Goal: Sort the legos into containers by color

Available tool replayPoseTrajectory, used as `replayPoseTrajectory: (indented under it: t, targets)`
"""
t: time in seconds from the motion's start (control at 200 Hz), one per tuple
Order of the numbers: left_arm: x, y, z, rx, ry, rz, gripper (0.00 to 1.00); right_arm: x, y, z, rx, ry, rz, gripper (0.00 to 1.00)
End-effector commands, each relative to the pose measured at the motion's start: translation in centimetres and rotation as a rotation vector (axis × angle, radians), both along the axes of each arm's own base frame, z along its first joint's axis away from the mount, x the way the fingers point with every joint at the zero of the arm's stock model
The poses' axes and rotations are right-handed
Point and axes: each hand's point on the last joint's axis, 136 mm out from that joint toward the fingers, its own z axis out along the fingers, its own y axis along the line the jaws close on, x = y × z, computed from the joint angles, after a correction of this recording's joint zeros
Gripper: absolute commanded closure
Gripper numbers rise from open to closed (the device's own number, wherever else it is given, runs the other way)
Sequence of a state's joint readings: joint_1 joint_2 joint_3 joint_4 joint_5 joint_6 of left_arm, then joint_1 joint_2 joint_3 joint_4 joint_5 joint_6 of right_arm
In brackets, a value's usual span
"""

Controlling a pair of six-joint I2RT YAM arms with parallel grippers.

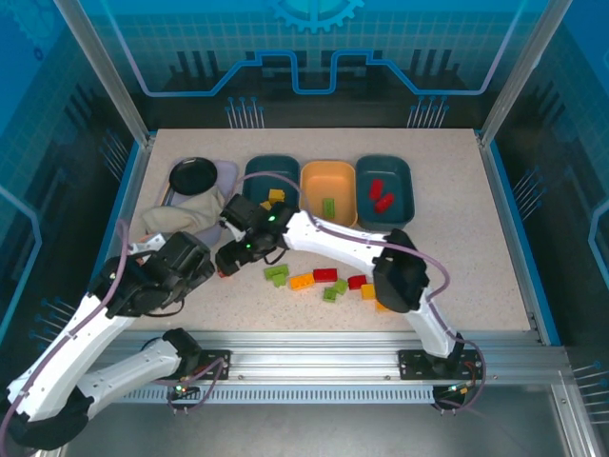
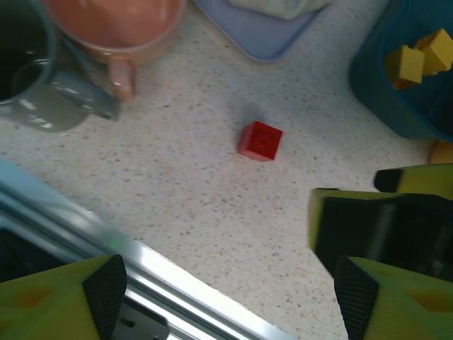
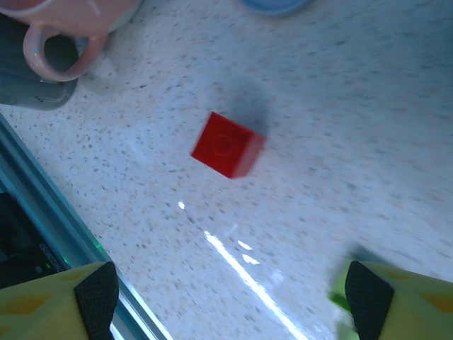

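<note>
Already part of the sorting was done. Small yellow plastic bricks [image 1: 276, 197] lay in the left dark teal plastic tray [image 1: 257, 176]. One green plastic brick [image 1: 328, 207] lay in the orange-yellow plastic tray [image 1: 328, 181], and two red plastic bricks [image 1: 384, 202] in the right dark teal plastic tray [image 1: 400, 176]. By my judgement more than half was left. A scatter of loose red, green and orange bricks [image 1: 302, 281], some nine of them, lay on the speckled pale tabletop [image 1: 466, 248] in front of the trays. Apart from these, to their left, sat a small red plastic cube brick [image 3: 226, 144], flat on the table and touching nothing.

That red cube looked to be the piece in hand. In the right wrist view it lay ahead of the right gripper [image 3: 230, 297], roughly on the line midway between the two fingers but clear beyond their tips, not yet between them. The right gripper's fingers were spread wide and held nothing. The left gripper [image 2: 228, 294] was likewise parted and empty, with the same cube farther ahead of it. A pink ceramic mug [image 2: 120, 28] stood well off to the cube's far left in that view. Going by colour, the cube belonged in the right dark teal plastic tray, across the table from where it lay.
</note>
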State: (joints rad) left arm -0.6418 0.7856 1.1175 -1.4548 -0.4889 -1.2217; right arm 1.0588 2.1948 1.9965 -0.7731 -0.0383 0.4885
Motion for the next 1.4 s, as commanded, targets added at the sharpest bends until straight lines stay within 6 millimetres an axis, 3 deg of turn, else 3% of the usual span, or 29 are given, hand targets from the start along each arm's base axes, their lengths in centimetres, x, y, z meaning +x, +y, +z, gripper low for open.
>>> replayPoseTrajectory:
  t: [0.0,0.17,0.395,0.5,0.77,0.91,1.035,1.125,1.195,1.3,1.396]
  targets:
    - [-1.8,2.4,0.1,0.047,0.01,0.072,0.2,-0.1,1.3,-2.1,-0.035,0.046,0.003,0.11]
    - [-2.6,2.8,0.0,0.032,0.007,0.06,0.2,0.2,2.4,-5.7,-0.092,0.092,-0.059,0.1]
    - [-2.9,2.7,0.3,0.017,0.001,0.029,0.2,0.5,5.4,-6.8,-0.023,0.092,-0.038,0.11]
    - [-3.2,2.8,0.3,0.017,0.002,0.024,0.2,0.7,5.8,-7.7,-0.04,0.108,-0.047,0.13]
    - [-3.6,3.0,0.4,0.005,-0.005,0.021,0.21,1.4,5.9,-10.1,-0.075,0.117,-0.103,0.32]
    - [-3.6,2.9,0.4,0.002,-0.008,0.018,0.22,1.8,5.7,-9.7,-0.079,0.099,-0.114,0.53]
    - [-3.3,2.6,0.3,-0.004,-0.01,0.008,0.23,2.2,5.2,-7.9,-0.07,0.084,-0.134,0.77]
    - [-2.6,1.6,0.3,-0.026,-0.029,-0.035,0.23,3.0,4.5,-5.0,-0.044,0.033,-0.143,0.83]
    - [-1.1,-0.7,0.4,-0.079,-0.063,-0.131,0.22,4.1,3.2,-2.0,-0.029,-0.032,-0.157,0.85]
    - [2.0,-6.7,1.3,-0.246,-0.149,-0.328,0.22,6.8,-1.4,3.4,-0.015,-0.13,-0.224,0.86]
    - [4.1,-11.4,1.7,-0.358,-0.161,-0.446,0.22,9.6,-8.4,6.2,-0.048,-0.176,-0.332,0.86]
